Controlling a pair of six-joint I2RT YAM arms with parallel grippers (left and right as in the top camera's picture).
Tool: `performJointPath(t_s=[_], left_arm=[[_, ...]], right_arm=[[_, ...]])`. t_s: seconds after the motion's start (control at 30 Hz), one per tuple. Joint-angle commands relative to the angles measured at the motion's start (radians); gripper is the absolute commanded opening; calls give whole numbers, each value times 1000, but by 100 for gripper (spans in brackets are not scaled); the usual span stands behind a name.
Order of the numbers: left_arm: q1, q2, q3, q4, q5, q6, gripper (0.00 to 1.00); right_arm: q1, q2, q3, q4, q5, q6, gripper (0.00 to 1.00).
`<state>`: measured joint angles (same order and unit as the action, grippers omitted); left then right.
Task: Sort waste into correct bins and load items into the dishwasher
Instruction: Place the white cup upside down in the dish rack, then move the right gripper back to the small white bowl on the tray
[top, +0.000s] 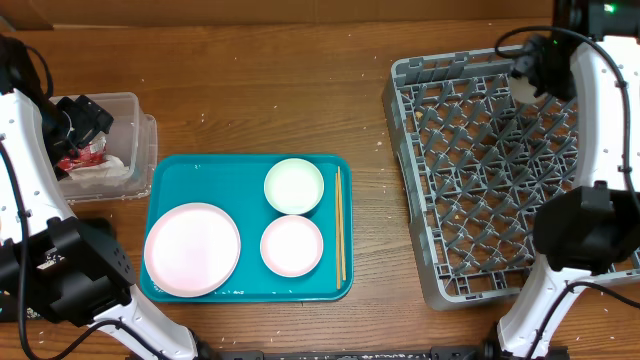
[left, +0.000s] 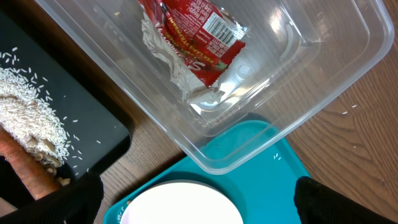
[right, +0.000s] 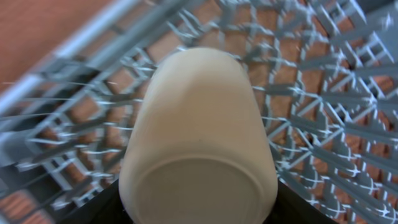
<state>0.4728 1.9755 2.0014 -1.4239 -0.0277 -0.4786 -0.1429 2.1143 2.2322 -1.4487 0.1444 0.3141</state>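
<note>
My left gripper (top: 85, 118) (left: 199, 202) is open and empty, just above the clear tub (top: 137, 104) (left: 323, 74). The tub holds the red sauce packet (left: 199, 37) and the crumpled napkin (left: 166, 70). Beside it the black tray (left: 93, 127) carries rice (left: 25, 106) and the orange carrot stick (left: 25, 171). My right gripper (top: 528, 75) (right: 198, 208) is shut on the tiny white cup (right: 199, 124), base toward the camera, over the far edge of the grey dish rack (top: 480, 180) (right: 323, 93). The pink plate (top: 192, 249), white bowl (top: 294, 186), pink bowl (top: 291, 245) and chopsticks (top: 340, 225) lie on the teal tray (top: 180, 170).
The teal tray sits at the front middle of the wooden table, its corner tucked under the clear tub's rim in the left wrist view. A few white rice grains lie scattered on the wood around the tub and rack.
</note>
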Motion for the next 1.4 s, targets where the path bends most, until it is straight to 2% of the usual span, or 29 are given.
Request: performJointPath(t_s=[0.0,0.07,0.13,0.3,0.4,0.53,0.7,0.8,0.83,0.93,1.13,1.37], left_arm=[[-2,-1,-3,0,-6,0,100],[-2,-1,-3,0,-6,0,100],[-2,-1,-3,0,-6,0,100],[-2,-1,-3,0,-6,0,100],[-2,-1,-3,0,-6,0,100],[-2,-1,-3,0,-6,0,100],[-2,-1,-3,0,-6,0,100],[-2,-1,-3,0,-6,0,100],[-2,-1,-3,0,-6,0,100],[-2,-1,-3,0,-6,0,100],[-3,-1,-3,0,-6,0,100],[-7,-1,-3,0,-6,0,100]], right_arm=[[-10,-23,-71,-2,-18,4,74],[-7,-24,-75,-22,-19,5,84],[5,-39,-70,-27,-19,5,100],[36,-124,-70,-30,-117,5,100],[60,-206,-70,-15,-274,-7,100],[132,-271,-70,-13,-297,-7,100],[291,-270,-72,-42,-439,-111,99],[420,-265,-73,-29,-423,-113,99],[512,-249,-73,0,-414,-112,99],[651,-193,-73,86,-370,-101,100],[876,31,-73,172,-335,-102,100],[1027,216,-73,146,-215,-100,99]])
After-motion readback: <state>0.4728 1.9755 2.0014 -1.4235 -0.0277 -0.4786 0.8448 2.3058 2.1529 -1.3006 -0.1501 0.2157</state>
